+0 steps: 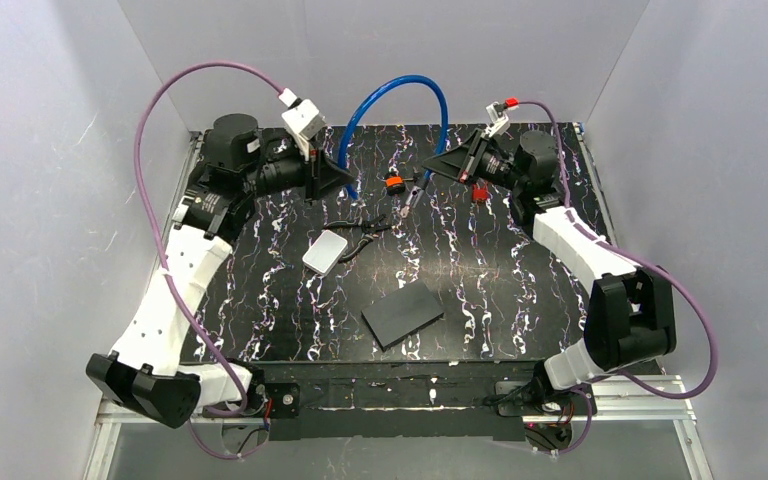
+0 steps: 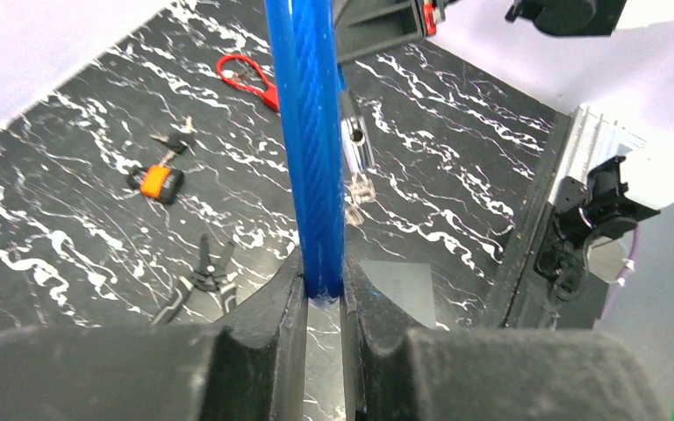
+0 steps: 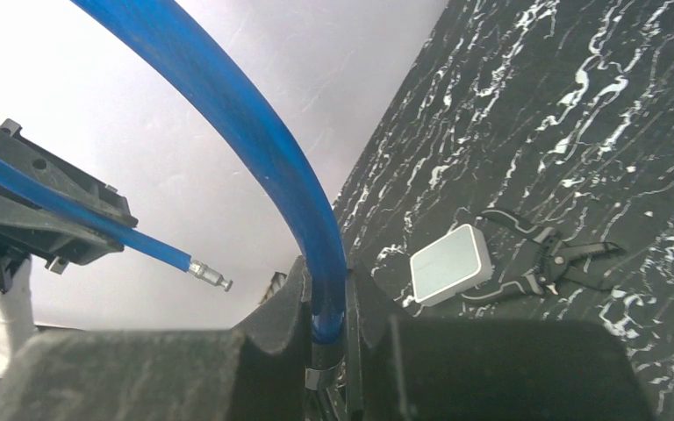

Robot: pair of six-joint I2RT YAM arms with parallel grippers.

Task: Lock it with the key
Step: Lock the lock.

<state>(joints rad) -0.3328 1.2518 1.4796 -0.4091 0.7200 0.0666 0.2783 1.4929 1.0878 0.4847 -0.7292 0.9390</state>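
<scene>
1. We saw a black table (image 1: pixel 520 290) veined with white, with pale walls around it.
2. The left arm (image 1: pixel 175 300) and the right arm (image 1: pixel 580 245) both reached to the far half of the table, and their wrists faced each other.
3. The lock (image 1: pixel 400 88), a long blue cable, rose in a high arch between the two grippers, lifted off the table above its far edge.
4. The left gripper (image 2: pixel 323 294) was clenched on one leg of the cable (image 2: pixel 311 158), blue pinched tight between the fingers. The right wrist view showed a small metal pin end (image 3: pixel 211 275) jutting free past that grip.
5. The right gripper (image 3: pixel 326 316) was clamped on the other leg (image 3: pixel 254 132), just above a metal collar. A shiny silver metal end piece (image 2: pixel 357 145) hung below it, near the tabletop.
6. A flat black slab (image 1: pixel 403 313) lay at mid-table, well apart from the cable.
7. A white box (image 1: pixel 325 251) lay just beside black pliers (image 1: pixel 368 232).
8. An orange-and-black padlock (image 2: pixel 159 182) sat between the grippers.
9. A small red loop (image 2: pixel 247 74) lay farther along the table, near the right gripper.
</scene>
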